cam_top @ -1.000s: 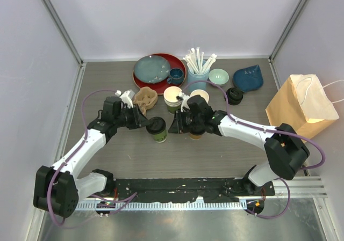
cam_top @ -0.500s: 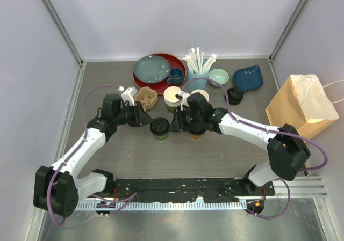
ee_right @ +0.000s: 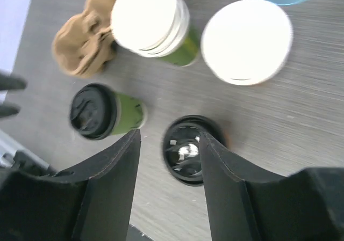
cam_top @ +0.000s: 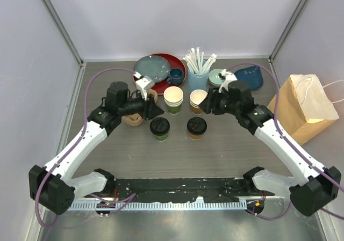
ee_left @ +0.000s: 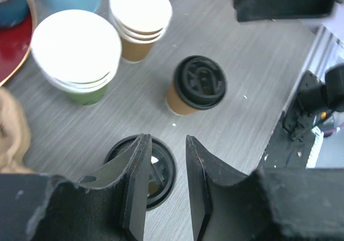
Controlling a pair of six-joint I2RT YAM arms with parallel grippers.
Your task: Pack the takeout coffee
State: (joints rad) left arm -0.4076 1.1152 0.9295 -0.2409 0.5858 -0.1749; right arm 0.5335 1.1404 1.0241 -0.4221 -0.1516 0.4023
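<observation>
L tool [ee_left: 165, 144] & R tool [ee_right: 169, 138] hung part-open, empty, by green cup [cam_top: 159, 128] & brown cup [cam_top: 196, 127]; risk was off-ctr grip popping lids [ee_left: 200, 82] or tipping far cup stacks [cam_top: 173, 99].

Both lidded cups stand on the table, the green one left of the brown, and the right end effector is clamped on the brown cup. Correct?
No: the right end effector is open and clear of the brown cup, holding nothing, as the top view shows. Both lidded cups stand on the table, the green cup left of the brown one.
</observation>
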